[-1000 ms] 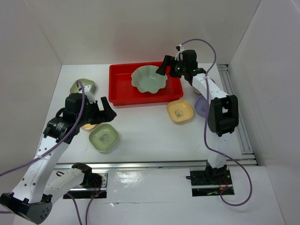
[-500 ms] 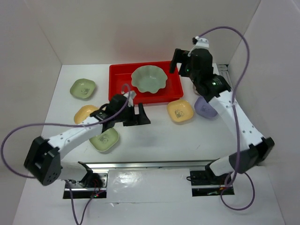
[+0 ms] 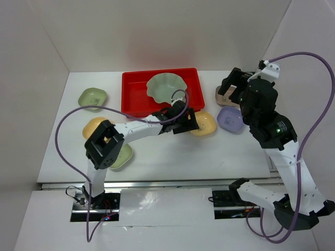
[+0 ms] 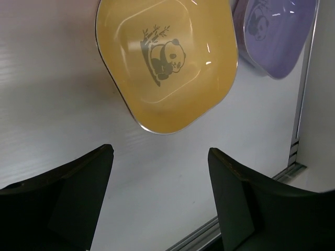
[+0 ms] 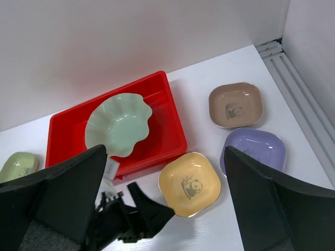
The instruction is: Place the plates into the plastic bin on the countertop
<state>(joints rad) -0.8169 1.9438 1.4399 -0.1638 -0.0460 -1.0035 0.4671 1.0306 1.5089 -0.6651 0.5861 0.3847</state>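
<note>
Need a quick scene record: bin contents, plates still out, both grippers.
bin: red bin, holds the scalloped plate
outside, right: yellow plate, lavender plate, beige plate
outside, left: green plate, second yellow plate, second green plate, the last two partly hidden
left gripper: open, empty, fingers just short of the yellow plate
right gripper: open, empty, raised

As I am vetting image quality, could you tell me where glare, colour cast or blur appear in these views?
Top external: the bright red rectangular plastic bin tints the white back wall pink. Left wrist: small glare spots on the glossy yellow rounded-square plate. Right wrist: the near fingers look soft.
</note>
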